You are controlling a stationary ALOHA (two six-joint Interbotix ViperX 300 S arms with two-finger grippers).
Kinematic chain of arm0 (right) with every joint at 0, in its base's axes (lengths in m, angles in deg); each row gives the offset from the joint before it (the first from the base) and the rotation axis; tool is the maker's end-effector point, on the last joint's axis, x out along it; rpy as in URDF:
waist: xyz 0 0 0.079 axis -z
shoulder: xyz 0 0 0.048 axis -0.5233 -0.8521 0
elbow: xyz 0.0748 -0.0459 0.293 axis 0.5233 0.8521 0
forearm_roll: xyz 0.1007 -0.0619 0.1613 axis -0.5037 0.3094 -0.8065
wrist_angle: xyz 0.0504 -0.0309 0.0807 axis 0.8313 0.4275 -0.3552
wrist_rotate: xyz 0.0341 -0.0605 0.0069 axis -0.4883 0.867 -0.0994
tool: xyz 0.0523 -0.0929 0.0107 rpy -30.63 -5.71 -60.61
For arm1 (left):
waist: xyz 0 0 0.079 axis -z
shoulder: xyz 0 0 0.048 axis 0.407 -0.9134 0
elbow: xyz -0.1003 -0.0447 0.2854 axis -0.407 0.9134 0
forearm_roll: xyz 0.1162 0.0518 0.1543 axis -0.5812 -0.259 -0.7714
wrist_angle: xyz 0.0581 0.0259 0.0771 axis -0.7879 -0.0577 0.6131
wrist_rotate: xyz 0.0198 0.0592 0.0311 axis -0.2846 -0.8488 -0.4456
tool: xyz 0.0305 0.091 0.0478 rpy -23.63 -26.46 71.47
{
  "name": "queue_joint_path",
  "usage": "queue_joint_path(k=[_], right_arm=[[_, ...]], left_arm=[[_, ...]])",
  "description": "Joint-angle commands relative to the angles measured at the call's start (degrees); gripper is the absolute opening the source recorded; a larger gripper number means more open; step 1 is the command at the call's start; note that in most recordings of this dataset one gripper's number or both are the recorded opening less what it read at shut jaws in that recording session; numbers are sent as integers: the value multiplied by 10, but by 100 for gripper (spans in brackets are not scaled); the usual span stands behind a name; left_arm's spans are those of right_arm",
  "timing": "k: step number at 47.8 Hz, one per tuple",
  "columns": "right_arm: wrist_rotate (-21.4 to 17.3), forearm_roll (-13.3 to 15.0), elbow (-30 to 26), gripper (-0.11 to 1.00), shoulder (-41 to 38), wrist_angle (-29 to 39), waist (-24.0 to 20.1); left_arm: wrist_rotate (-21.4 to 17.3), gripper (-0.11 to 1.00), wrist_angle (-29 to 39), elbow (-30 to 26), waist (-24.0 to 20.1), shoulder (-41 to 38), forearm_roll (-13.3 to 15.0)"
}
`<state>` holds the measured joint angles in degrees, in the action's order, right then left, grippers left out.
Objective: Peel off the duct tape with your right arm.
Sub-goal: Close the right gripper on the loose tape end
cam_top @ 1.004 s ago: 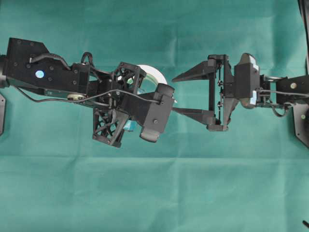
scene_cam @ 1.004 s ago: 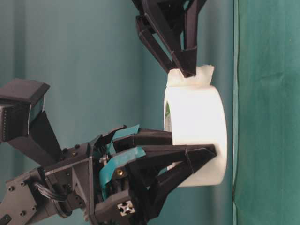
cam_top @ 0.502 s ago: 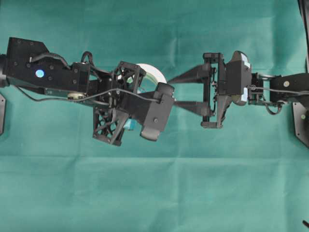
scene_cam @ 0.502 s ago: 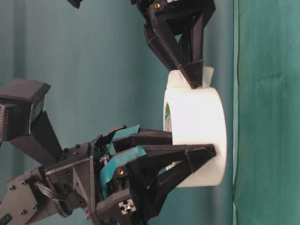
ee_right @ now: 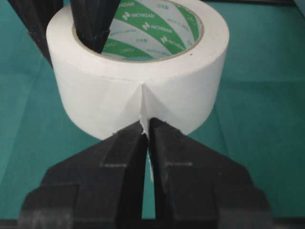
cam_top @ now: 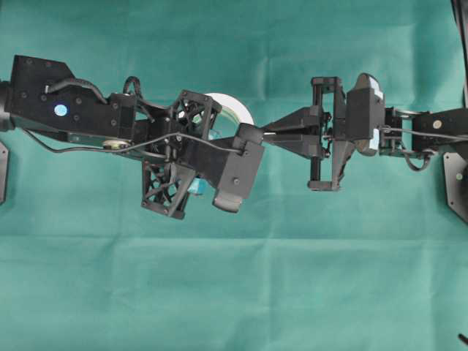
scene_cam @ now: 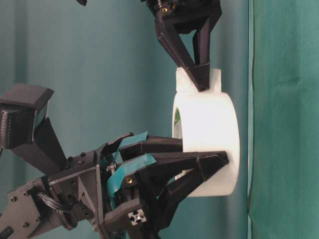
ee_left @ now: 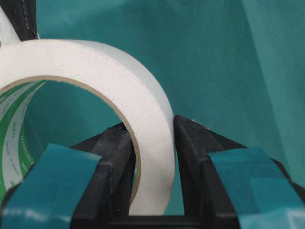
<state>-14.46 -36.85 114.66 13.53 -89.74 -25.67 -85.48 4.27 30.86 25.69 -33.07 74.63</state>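
Note:
The duct tape [ee_right: 138,90] is a wide white roll with a green printed core, held up above the green cloth. My left gripper [ee_left: 152,131] is shut on the roll's wall, one finger inside the core and one outside, as the table-level view of the left gripper [scene_cam: 199,155] also shows. The right arm's gripper [ee_right: 147,126] sits at the roll's outer face, its pointed fingers shut on the tape's loose strip end [scene_cam: 183,79]. From overhead, the right gripper [cam_top: 268,134] tips meet at the roll [cam_top: 235,111], which is mostly hidden under the left wrist.
Green cloth [cam_top: 234,292] covers the whole table. A black fixture [cam_top: 457,183] stands at the right edge, and another one [cam_top: 2,172] at the left edge. The right arm's wrist block [cam_top: 362,121] lies level with the roll.
The right gripper's fingers went from wide open to shut, pinching the loose strip end, and edged left toward the roll. The left gripper and the roll stayed put.

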Motion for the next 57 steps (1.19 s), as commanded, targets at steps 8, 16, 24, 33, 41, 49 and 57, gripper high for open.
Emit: queue_joint_path(k=[8,16,24,33,41,49,57], right_arm=[[-3,0,-3,-9,11,-29,9],[-3,0,-3,-9,11,-32,9],[-3,0,-4,-9,6,-39,9],[-3,-3,-5,-9,1,-41,11],[-3,-4,-3,-9,-1,-41,18],[-3,-4,-3,-9,-4,-40,24],[-3,-4,-4,-9,-10,-40,32]], left_arm=[[-1,23,-3,-15,6,21,2],[-1,23,-3,-14,6,20,2],[-1,23,-4,-14,7,18,2],[-1,23,-5,-14,12,17,3],[-1,23,-5,-14,25,17,3],[-3,23,-4,-13,42,17,3],[-5,22,-3,-12,66,14,3]])
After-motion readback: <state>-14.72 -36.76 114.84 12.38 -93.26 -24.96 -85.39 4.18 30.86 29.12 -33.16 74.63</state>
